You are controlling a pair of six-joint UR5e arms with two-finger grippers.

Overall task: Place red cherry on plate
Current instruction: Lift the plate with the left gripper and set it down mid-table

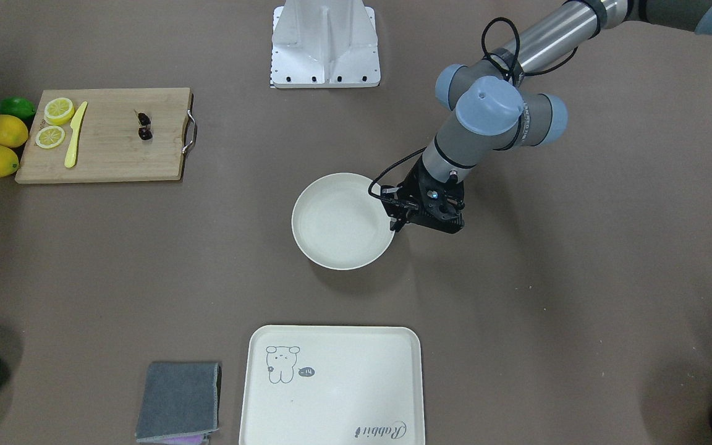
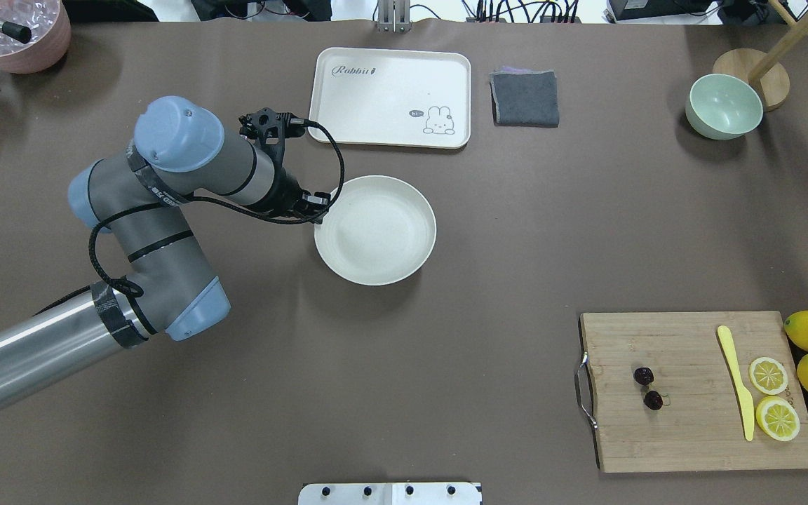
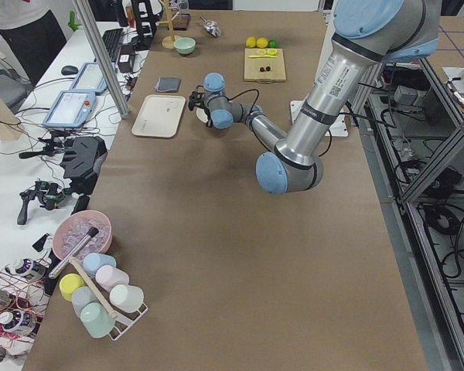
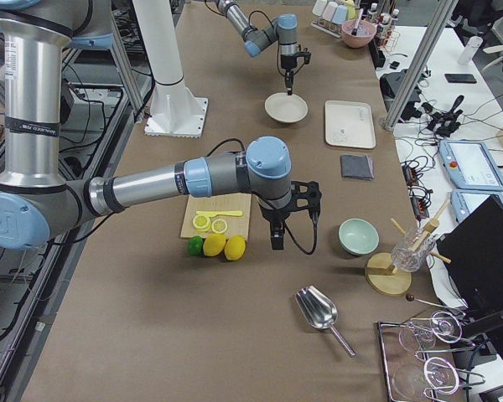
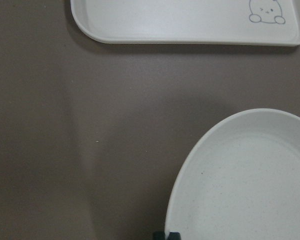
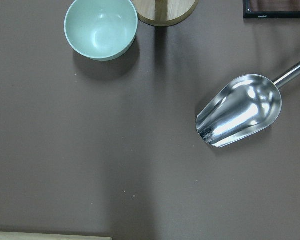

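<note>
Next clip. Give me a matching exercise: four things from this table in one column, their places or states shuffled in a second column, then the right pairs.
Things:
1. red cherry
2. plate
3. left gripper
4. grey cloth

Places or states:
A. beside the cream tray
B. empty, mid-table
C. on the cutting board
D. over the plate's rim

Pairs: 1-C, 2-B, 3-D, 4-A.
</note>
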